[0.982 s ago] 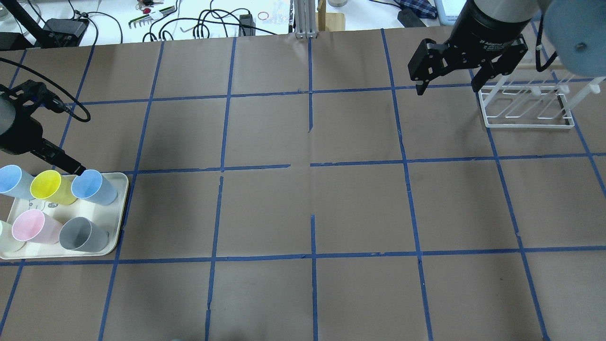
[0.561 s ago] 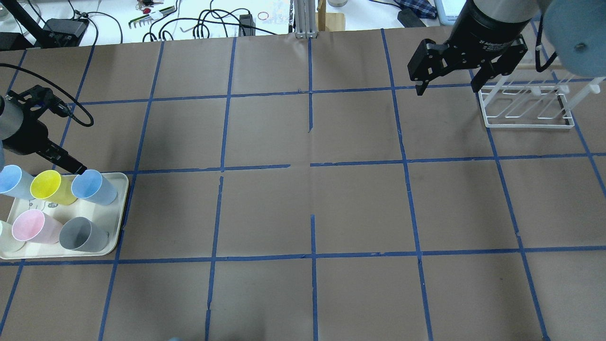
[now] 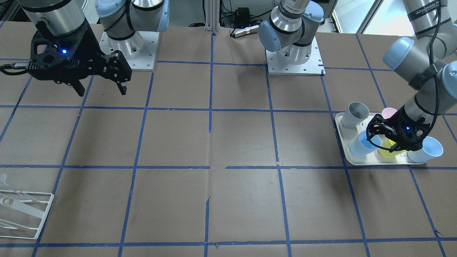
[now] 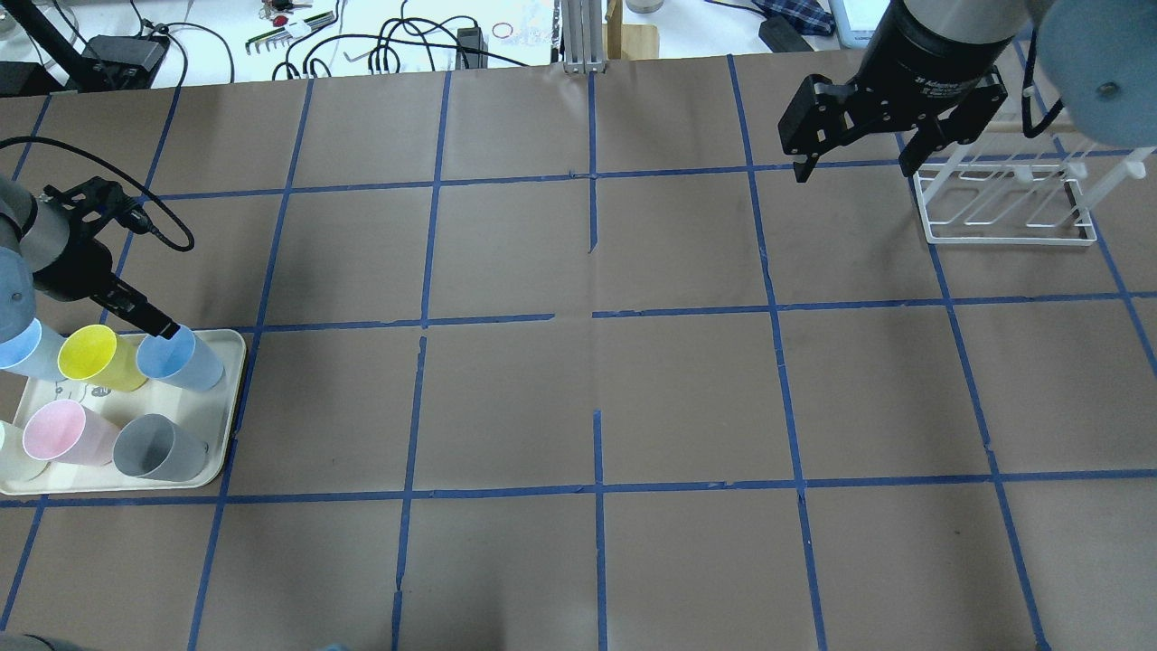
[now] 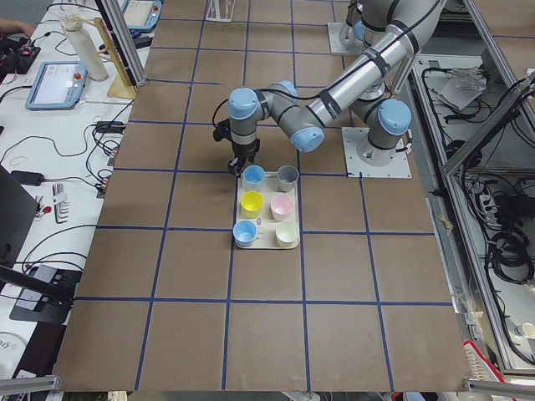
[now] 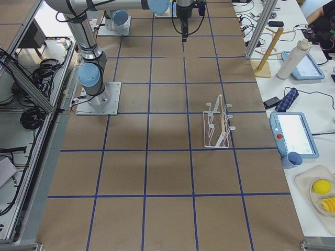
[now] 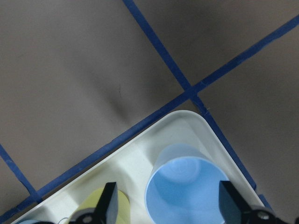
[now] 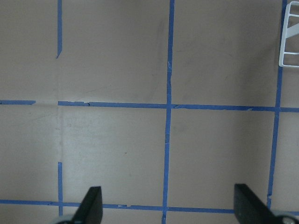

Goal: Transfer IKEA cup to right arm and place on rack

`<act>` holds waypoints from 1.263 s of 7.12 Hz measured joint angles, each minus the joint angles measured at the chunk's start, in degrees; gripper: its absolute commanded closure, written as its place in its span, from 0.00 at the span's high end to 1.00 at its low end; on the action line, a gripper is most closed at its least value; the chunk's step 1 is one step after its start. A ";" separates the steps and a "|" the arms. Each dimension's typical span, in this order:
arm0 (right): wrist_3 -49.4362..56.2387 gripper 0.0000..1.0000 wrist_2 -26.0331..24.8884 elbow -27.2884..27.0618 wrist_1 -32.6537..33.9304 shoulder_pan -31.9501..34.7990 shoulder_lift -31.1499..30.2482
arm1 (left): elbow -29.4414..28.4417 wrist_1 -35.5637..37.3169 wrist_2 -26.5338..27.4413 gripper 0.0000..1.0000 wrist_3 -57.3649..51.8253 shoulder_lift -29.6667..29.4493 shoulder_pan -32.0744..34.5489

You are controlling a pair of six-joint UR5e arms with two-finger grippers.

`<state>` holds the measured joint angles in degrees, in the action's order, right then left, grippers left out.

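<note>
Two pale blue IKEA cups stand upright on a cream tray (image 4: 233,398). One is at its far right corner (image 4: 181,358), the other (image 4: 20,348) is partly hidden by my left arm. My left gripper (image 4: 164,329) is open just above the corner cup, with the jaws on either side of its rim (image 7: 187,191). It is not closed on it. The same gripper (image 3: 379,139) and cup (image 3: 361,145) show in the front view. My right gripper (image 4: 857,167) is open and empty, hovering beside the white wire rack (image 4: 1003,210).
Yellow (image 4: 93,357), pink (image 4: 56,432), grey (image 4: 158,448) and white cups share the tray. The yellow cup stands close beside the left finger (image 7: 108,203). Blue tape lines cross the brown table. Cables and tools lie beyond the far edge.
My left arm has moved slightly to the right and down, bringing its fingers over the corner blue cup. The right arm has not moved.
</note>
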<state>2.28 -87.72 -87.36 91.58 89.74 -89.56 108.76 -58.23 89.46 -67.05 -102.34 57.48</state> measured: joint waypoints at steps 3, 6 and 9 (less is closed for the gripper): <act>0.00 1.00 0.00 -0.02 0.00 0.07 0.00 | -0.12 1.35 0.25 0.79 -0.48 -1.67 0.00; 0.00 1.00 0.00 -0.03 0.00 0.09 0.00 | -0.13 1.61 1.70 0.79 -0.82 -2.99 0.00; 0.00 1.00 0.00 -0.03 0.00 0.09 0.00 | -0.07 1.50 1.91 0.47 -0.86 -3.91 0.00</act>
<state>2.29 -87.71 -87.39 91.58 89.82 -89.56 108.69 -56.74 91.38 -67.92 -106.26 57.48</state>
